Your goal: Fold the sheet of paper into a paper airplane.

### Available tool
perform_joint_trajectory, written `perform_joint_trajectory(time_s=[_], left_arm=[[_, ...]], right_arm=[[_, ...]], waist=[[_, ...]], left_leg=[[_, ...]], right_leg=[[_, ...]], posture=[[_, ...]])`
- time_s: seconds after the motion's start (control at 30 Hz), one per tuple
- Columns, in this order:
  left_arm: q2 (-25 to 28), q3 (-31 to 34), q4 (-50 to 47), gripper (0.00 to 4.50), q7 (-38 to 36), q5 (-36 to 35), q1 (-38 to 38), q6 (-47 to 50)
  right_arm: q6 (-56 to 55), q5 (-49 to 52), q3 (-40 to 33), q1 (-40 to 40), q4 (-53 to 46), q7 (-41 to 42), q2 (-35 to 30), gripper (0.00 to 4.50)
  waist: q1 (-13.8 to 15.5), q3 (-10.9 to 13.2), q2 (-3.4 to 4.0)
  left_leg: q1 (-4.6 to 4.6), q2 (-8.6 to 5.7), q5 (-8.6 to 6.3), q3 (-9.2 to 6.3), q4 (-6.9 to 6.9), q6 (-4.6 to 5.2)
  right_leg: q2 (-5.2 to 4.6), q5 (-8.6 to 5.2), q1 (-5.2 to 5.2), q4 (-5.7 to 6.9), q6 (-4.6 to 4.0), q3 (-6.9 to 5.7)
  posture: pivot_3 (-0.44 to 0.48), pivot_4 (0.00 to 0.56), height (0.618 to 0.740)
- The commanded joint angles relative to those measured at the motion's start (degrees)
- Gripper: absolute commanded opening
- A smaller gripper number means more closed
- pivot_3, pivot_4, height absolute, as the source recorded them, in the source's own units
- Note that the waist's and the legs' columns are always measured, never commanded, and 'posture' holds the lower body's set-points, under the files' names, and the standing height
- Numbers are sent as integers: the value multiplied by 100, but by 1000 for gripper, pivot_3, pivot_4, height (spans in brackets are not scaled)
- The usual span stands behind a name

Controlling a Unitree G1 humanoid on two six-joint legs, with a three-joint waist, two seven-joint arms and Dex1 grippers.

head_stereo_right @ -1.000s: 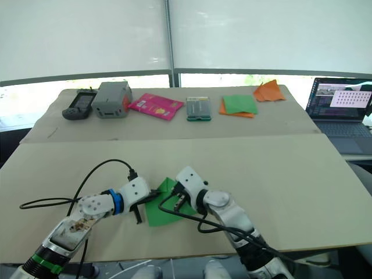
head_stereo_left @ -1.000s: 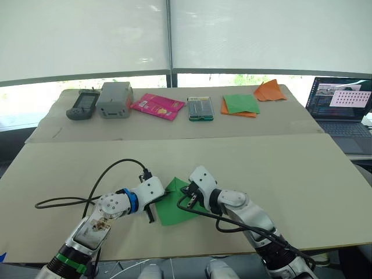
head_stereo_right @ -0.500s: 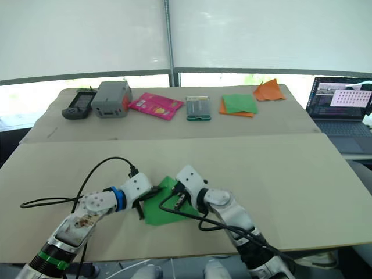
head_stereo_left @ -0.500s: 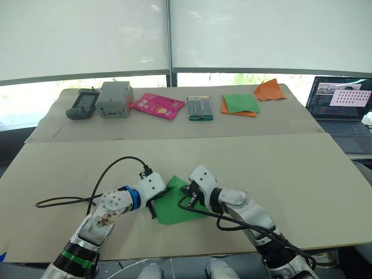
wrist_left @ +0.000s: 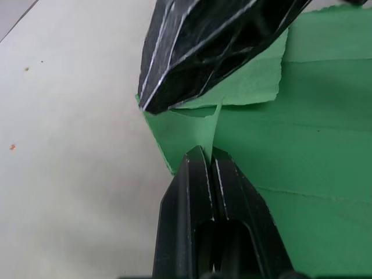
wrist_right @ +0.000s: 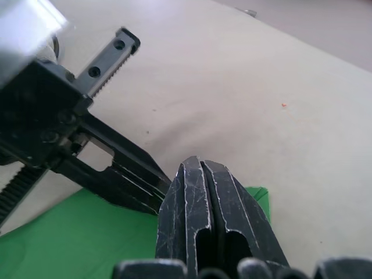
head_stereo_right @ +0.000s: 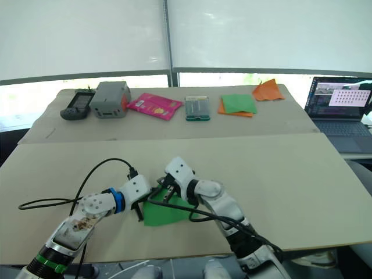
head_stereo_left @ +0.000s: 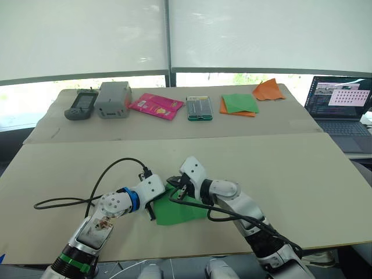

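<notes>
Two grippers are set tip to tip over one corner of the paper (head_stereo_left: 180, 212), which lies flat on the surface (head_stereo_left: 290, 174). The left gripper (wrist_left: 207, 156) is seen with its jaws pressed together, and a thin raised ridge of the sheet stands just ahead of the tips; whether paper is actually nipped between them cannot be told. The right gripper (wrist_right: 199, 167) is likewise shown with jaws pressed together, its tips resting on the corner of the sheet, just beside the left tips. This arrangement is judged to serve creasing: one gripper pins the corner while the other works the fold line, so that the thin sheet is not dragged across the surface. Faint crease lines are visible on the paper beyond the left jaws. A wedge shape has already been formed at the far end, so the folding is judged to be under way.
</notes>
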Motion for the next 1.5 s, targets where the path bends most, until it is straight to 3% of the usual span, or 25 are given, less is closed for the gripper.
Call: perform_joint_trajectory(time_s=[0.03,0.3,0.43,0.63,0.8,0.97,1.13,1.5], left_arm=[[59,-147,55,37,-101,107,153,189],[103,-121,7,37,-130,130,164,152],[168,148,-155,1162,-279,-180,189,332],[206,1147,-599,3146,-819,-1677,140,1553],[66,1424,-296,3146,-715,-2040,-163,1862],[-147,1446,-45,1583,-658,-2241,-444,2009],[-254,1114,511,23,-619,-1949,-848,1847],[-407,592,1264,23,-813,-1687,-1397,1575]], right_arm=[[-182,-125,77,-78,223,32,10,0],[-90,-329,185,20,518,38,-21,0],[-80,-343,143,28,501,46,10,0],[-34,-337,127,60,397,42,16,0],[5,-337,145,110,290,32,19,0],[37,-344,170,195,203,8,16,0],[87,-334,148,233,99,-32,14,0],[266,-339,72,378,-197,-146,-53,0]], waist=[[1,0,0],[0,-8,7],[-2,-9,8],[-27,3,4],[-9,6,-2],[-16,6,-2],[2,6,-2],[2,5,-4]], left_leg=[[0,0,0,0,0,0],[7,0,0,1,-2,0],[9,0,0,1,-3,0],[8,1,0,1,-5,0],[6,1,0,0,-2,0],[6,1,0,1,-2,0],[6,1,0,0,-2,0],[2,-1,1,0,2,1]], right_leg=[[0,0,-1,1,0,0],[0,0,3,3,-1,0],[0,-1,3,3,-1,0],[1,-1,0,6,-2,0],[1,-1,1,5,-1,0],[2,0,1,5,-1,0],[3,0,2,6,0,0],[4,3,2,6,5,0]], posture=[[0,150,740],[0,150,740],[0,150,740],[0,150,740],[0,150,740],[0,150,740],[0,150,740],[0,150,740]])
